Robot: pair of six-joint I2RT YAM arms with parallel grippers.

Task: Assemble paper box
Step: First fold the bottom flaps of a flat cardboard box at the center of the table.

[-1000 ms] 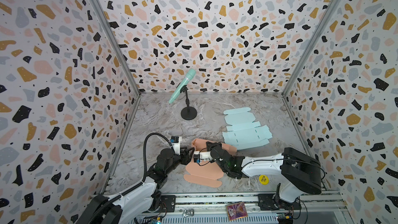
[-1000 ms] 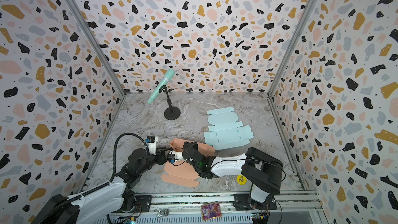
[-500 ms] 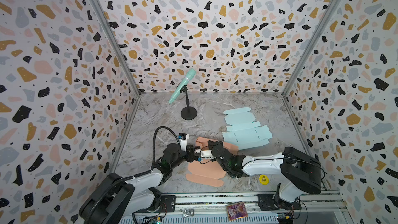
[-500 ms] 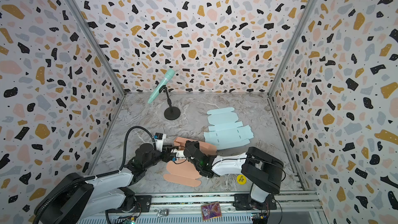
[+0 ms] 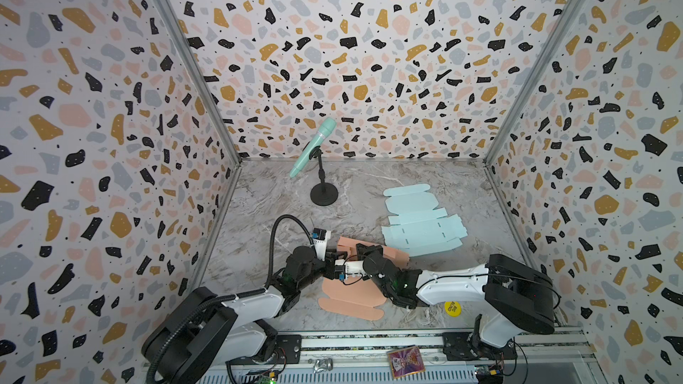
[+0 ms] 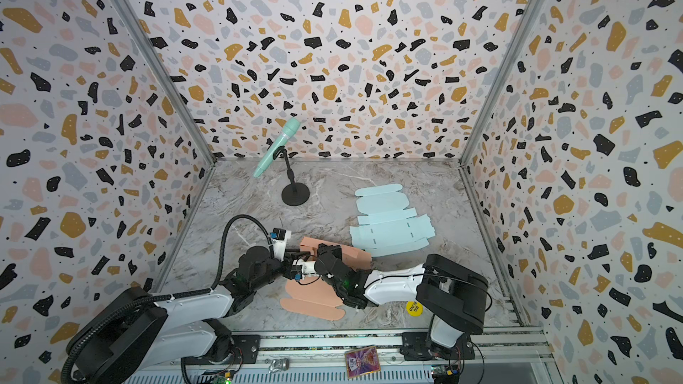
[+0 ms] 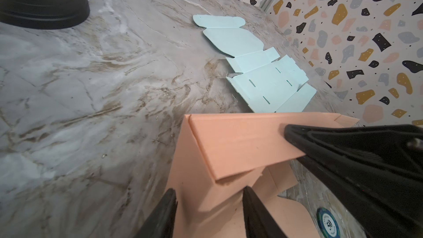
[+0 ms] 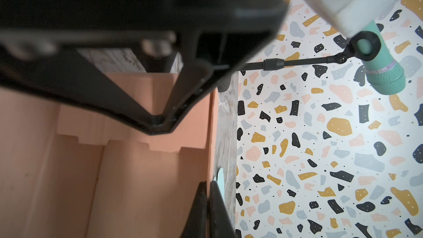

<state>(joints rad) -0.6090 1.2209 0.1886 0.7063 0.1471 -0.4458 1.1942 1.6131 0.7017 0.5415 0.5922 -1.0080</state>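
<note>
Centrally, toward six o'clock on grey marbled counter [image 5: 258,216]: salmon-pink cardboard box blank [image 5: 351,289], partly folded, long axis running six to twelve o'clock, far wall raised, rounded lid flap flat nearest six. Flat at two o'clock of it, just beside: pale blue die-cut cardboard blank [image 5: 421,223], untouched. Farther toward twelve: mint-green microphone on black round-based stand [image 5: 323,186], well apart.

Reaching in from eight o'clock: left end effector [image 7: 209,211], jaws apart, straddling an upright pink side wall near its corner, not visibly clamped. Reaching in from four o'clock: right end effector [image 8: 207,204], jaws pressed together, pinching the edge of a raised pink wall, apparently holding it upright.

Nearly meeting over the blank's middle, both end effectors, with neither clearly nearer. Directly ahead of left jaws: folded-over pink flap, lying crosswise to them. Likely next: closing left jaws on that wall and tucking the flap inward while right steadies.
</note>
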